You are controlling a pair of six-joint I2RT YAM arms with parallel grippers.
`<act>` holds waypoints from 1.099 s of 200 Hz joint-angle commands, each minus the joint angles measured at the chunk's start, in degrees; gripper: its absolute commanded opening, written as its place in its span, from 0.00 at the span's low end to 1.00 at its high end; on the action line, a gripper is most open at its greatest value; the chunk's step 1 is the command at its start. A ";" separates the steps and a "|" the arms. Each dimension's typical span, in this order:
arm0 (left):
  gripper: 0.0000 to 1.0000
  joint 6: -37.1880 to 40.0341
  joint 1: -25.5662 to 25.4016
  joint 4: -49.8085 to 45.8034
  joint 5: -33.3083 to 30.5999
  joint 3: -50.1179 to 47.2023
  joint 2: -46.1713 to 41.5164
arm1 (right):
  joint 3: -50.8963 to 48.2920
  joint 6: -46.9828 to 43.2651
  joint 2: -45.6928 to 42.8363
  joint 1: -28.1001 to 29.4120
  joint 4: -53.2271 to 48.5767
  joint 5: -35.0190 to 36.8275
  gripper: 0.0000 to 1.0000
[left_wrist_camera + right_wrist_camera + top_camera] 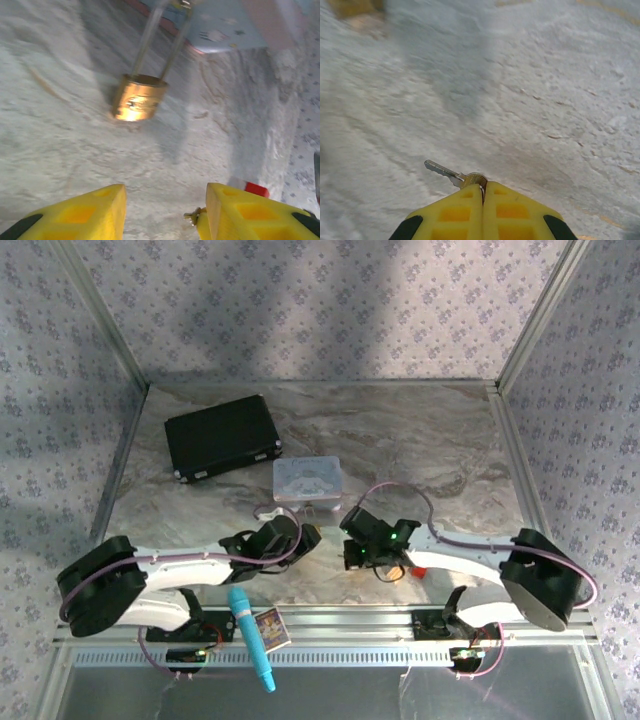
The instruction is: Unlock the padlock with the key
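The left claw (165, 215) is hanging partly open above the counter (430, 440), its two yellow fingers (75, 215) standing well apart, holding and touching nothing. The right claw (483, 192) is pinching shut on the head of the key (442, 171), with its yellow fingers pressing together and no gap showing between them.

Counting from the left in the top view, one black case (222, 437) is lying at the far left of the counter. One teal tool (252, 635) and one small printed card (272, 628) are sitting beside each other at the near edge by the left arm's base. One pastel tin box (307, 480) is resting in the middle, and one red block (420, 568) is lying just beside the right arm. There is one padlock (139, 97) and one key.

The padlock is sitting ahead of the open left claw and apart from it, just in front of the tin box. Its brass body is lying nearer the wrist camera, and its thin shackle (150, 35) is running up and away toward the box, so the long axis is leaning slightly rightward. The shackle's top is being cut off at the frame edge.

The key is sticking out of the right claw's fingertips over bare counter, its blade pointing left and slightly upward in the wrist view, long axis nearly level. Whether its tip is touching the counter, I cannot tell.
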 commanded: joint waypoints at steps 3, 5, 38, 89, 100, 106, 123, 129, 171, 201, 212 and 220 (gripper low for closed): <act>0.46 2.37 -1.55 7.33 0.18 2.95 1.77 | -0.03 0.18 -2.58 -0.50 2.24 -3.98 0.00; 0.46 2.46 -1.67 7.54 0.14 3.05 1.92 | -0.03 0.34 -2.77 -0.54 2.42 -4.07 0.00; 0.43 1.41 -4.21 10.71 -2.05 3.79 3.97 | -1.43 3.83 -4.85 -1.14 6.37 -6.18 0.00; 0.28 -2.29 -5.89 7.08 -6.09 3.29 3.82 | -3.61 6.99 -6.88 -2.64 12.07 -8.67 0.00; 0.28 -2.75 -6.02 6.88 -7.24 2.59 3.07 | -4.45 7.82 -7.17 -3.38 13.64 -9.72 0.00; 0.28 -3.05 -6.04 6.40 -7.64 2.33 2.80 | -5.09 8.31 -7.33 -3.73 14.84 -10.14 0.00; 0.33 -2.99 -6.11 4.52 -8.62 2.21 1.84 | -7.19 10.27 -7.59 -5.09 19.70 -12.74 0.00; 0.35 -2.72 -6.13 4.06 -8.85 2.35 1.56 | -7.49 10.78 -7.65 -5.37 20.55 -13.09 0.00; 0.28 -2.27 -6.37 3.64 -9.02 2.56 1.20 | -7.85 12.10 -6.50 -5.69 24.38 -13.95 0.00; 0.17 -2.16 -6.41 1.94 -9.02 3.30 1.50 | -7.34 11.99 -5.95 -5.65 24.80 -13.68 0.00; 0.02 -2.19 -6.46 1.21 -9.31 3.37 1.35 | -7.44 11.88 -6.02 -5.60 24.81 -13.57 0.00; 0.00 -2.29 -6.46 1.06 -9.45 3.24 1.27 | -7.50 11.72 -6.11 -5.67 25.11 -13.64 0.00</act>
